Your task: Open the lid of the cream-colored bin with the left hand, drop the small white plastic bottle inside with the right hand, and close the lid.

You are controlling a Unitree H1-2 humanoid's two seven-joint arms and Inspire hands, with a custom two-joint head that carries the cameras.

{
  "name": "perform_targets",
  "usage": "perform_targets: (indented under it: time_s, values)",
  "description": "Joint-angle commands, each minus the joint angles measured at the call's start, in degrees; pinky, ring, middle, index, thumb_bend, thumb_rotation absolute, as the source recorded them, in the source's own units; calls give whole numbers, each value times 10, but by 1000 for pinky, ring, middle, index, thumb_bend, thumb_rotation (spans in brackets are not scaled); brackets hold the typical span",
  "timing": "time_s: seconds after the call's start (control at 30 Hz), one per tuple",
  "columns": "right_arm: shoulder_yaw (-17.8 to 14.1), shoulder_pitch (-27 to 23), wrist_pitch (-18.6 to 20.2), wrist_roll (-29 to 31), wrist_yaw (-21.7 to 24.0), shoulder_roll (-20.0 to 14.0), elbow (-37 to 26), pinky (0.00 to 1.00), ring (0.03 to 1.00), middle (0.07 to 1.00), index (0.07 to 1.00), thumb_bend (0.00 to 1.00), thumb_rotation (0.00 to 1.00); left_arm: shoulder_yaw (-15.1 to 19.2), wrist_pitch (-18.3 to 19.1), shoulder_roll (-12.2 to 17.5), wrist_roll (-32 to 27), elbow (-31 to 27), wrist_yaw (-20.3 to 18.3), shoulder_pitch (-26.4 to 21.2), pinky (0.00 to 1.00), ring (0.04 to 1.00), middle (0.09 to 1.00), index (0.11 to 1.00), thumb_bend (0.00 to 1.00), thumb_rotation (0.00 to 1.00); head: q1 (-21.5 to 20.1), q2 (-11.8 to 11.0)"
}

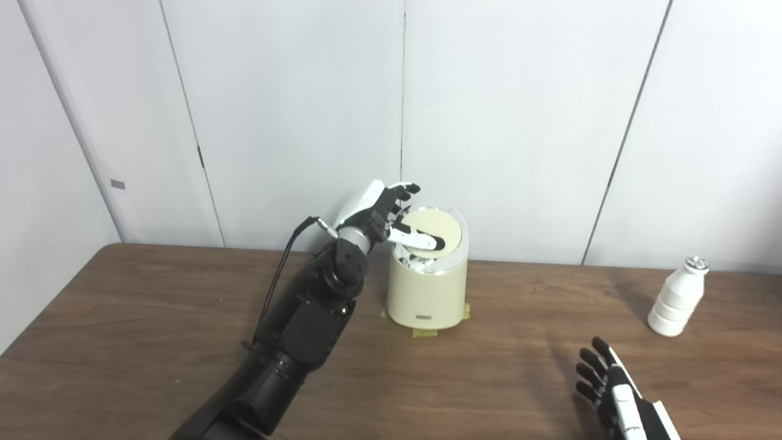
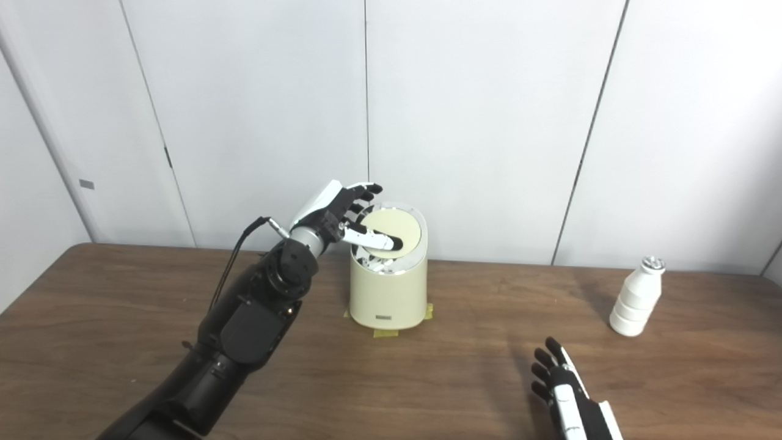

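Note:
The cream-colored bin (image 1: pixel 426 298) stands at the back middle of the table. Its round lid (image 1: pixel 441 227) is closed, and white reflections show in the shiny rim at the lid's front edge. My left hand (image 1: pixel 380 211) is on the lid, thumb lying across its face and fingers beyond its upper left rim. The small white plastic bottle (image 1: pixel 677 297) stands upright at the far right, with a silver cap. Low at the right, my right hand (image 1: pixel 610 384) is open with fingers spread, well short of the bottle and holding nothing.
Yellow tape (image 1: pixel 427 333) pokes out from under the bin's base. The brown wooden table (image 1: pixel 153 318) runs to white wall panels close behind the bin. A black cable (image 1: pixel 278 275) loops along my left forearm.

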Motion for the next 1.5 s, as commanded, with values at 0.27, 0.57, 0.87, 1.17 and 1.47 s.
perform_targets:
  time_s: [0.27, 0.57, 0.87, 1.17, 1.47]
  values:
    - [-5, -6, -10, 7, 2, 9, -27, 892, 911, 930, 956, 546, 929, -29, -38, 17, 45, -4, 18, -46, 734, 836, 888, 899, 852, 75, -1, 6]
    - [-3, -4, -2, 3, 0, 9, -38, 887, 907, 925, 950, 561, 927, -63, -58, 36, 95, -8, 22, -43, 727, 845, 869, 880, 872, 1, -5, 11]
    - [-3, -2, 15, 1, -5, 15, -53, 884, 902, 918, 943, 583, 913, -89, -51, 51, 136, -29, 1, -27, 735, 848, 891, 890, 883, 0, -11, 20]
    - [-6, -1, 24, 12, -6, 16, -62, 891, 909, 921, 944, 583, 908, -110, -75, 61, 174, -28, 14, -4, 756, 832, 866, 887, 912, 0, -16, 27]
    - [-9, 1, 29, 26, -6, 15, -67, 897, 909, 921, 946, 591, 887, -121, -88, 65, 192, -26, 13, 14, 773, 834, 864, 890, 912, 0, -17, 31]
